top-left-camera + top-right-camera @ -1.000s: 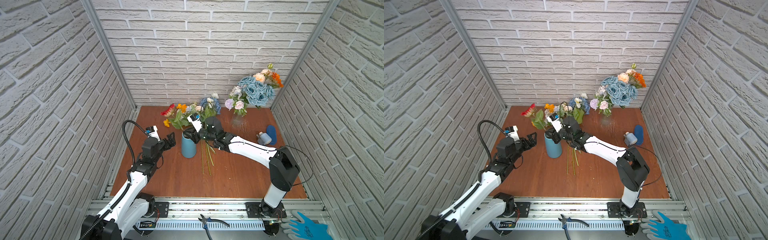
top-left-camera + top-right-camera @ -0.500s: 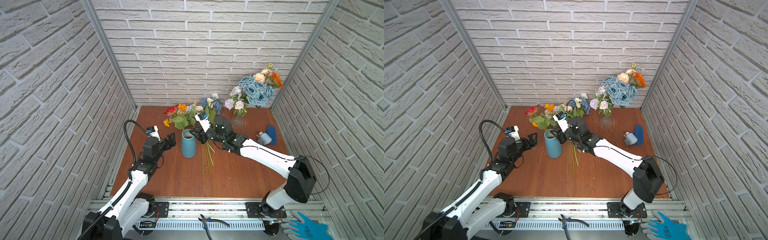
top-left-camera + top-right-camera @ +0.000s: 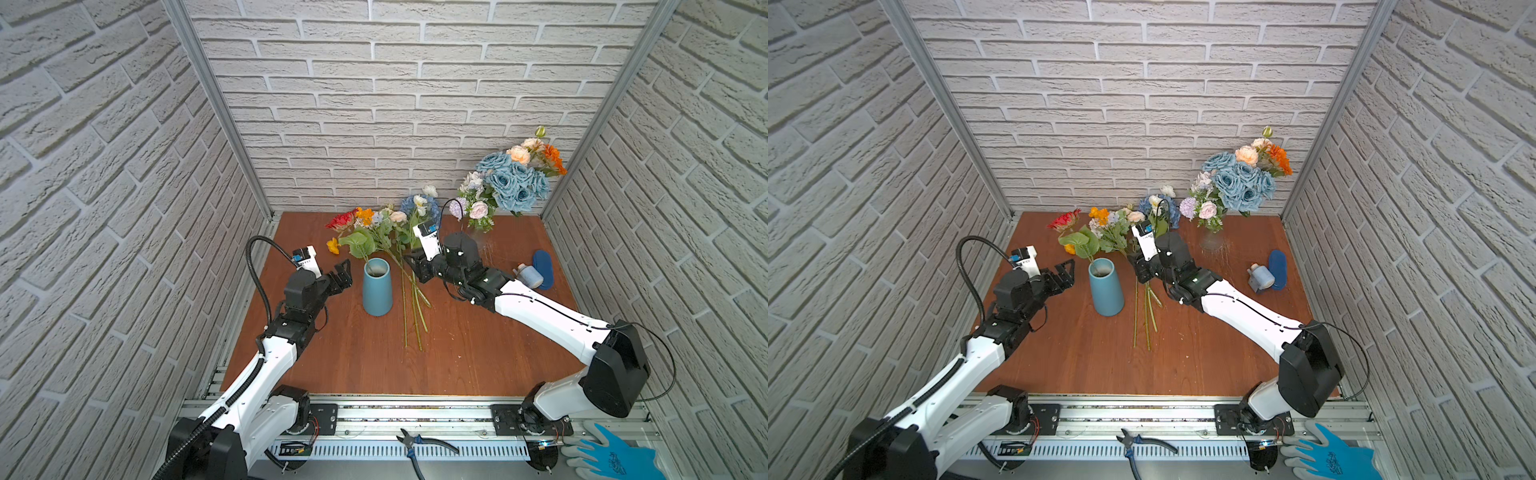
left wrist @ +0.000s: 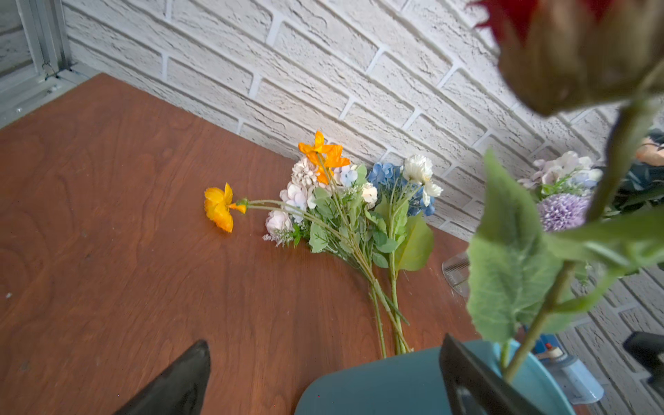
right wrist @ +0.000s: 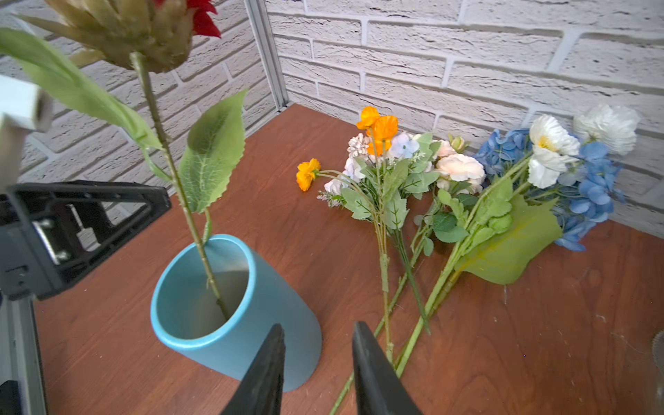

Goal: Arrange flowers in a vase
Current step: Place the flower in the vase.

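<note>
A blue vase (image 3: 377, 286) (image 3: 1106, 286) (image 5: 222, 323) stands upright left of the table's middle. One flower with a small red bloom (image 3: 341, 220) (image 3: 1064, 219) leans out of it, its stem (image 5: 172, 172) inside the mouth. More flowers (image 3: 399, 232) (image 3: 1121, 232) (image 4: 341, 215) (image 5: 431, 187) lie flat just right of the vase, blooms toward the back wall. My right gripper (image 3: 415, 266) (image 3: 1138, 266) (image 5: 319, 326) hovers over their stems beside the vase, partly open and empty. My left gripper (image 3: 343, 274) (image 3: 1065, 272) (image 4: 325, 340) is wide open just left of the vase, apart from it.
A glass vase (image 3: 1210, 241) holding a bouquet of blue roses (image 3: 507, 183) stands at the back right. A small bottle (image 3: 530, 275) and a blue oval piece (image 3: 542, 264) lie near the right wall. Pliers (image 3: 424, 444) and a blue glove (image 3: 611, 457) rest on the front rail.
My right gripper has drawn back to the right from the vase's mouth and its jaws have parted. The red-bloomed flower stays in the vase. The left arm has not moved.
</note>
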`<state>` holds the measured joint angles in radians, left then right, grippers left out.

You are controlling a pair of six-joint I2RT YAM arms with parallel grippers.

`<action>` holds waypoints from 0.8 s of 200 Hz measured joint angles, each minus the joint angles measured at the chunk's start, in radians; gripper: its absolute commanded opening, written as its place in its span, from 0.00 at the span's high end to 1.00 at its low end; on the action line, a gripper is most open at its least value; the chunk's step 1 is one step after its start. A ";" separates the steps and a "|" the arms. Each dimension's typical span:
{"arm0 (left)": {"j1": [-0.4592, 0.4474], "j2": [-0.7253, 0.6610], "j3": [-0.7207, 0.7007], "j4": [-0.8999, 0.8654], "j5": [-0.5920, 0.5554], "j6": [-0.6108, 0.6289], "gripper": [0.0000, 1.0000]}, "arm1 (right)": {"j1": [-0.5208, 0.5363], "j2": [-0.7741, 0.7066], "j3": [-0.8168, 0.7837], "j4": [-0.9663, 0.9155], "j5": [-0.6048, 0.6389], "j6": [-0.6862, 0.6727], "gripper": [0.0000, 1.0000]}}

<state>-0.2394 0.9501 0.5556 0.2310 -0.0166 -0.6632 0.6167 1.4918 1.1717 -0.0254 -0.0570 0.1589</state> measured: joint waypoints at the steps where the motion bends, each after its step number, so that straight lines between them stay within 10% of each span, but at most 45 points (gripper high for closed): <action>1: 0.001 0.000 0.002 0.002 0.000 0.001 0.02 | 0.000 0.001 0.000 0.000 0.000 0.000 0.65; 160: 0.042 0.249 0.119 0.217 0.091 0.065 0.02 | -0.096 0.657 0.489 -0.156 -0.103 -0.040 0.59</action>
<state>-0.1978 1.1988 0.6743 0.4477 0.0742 -0.5980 0.5205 2.1483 1.6608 -0.1810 -0.1596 0.1184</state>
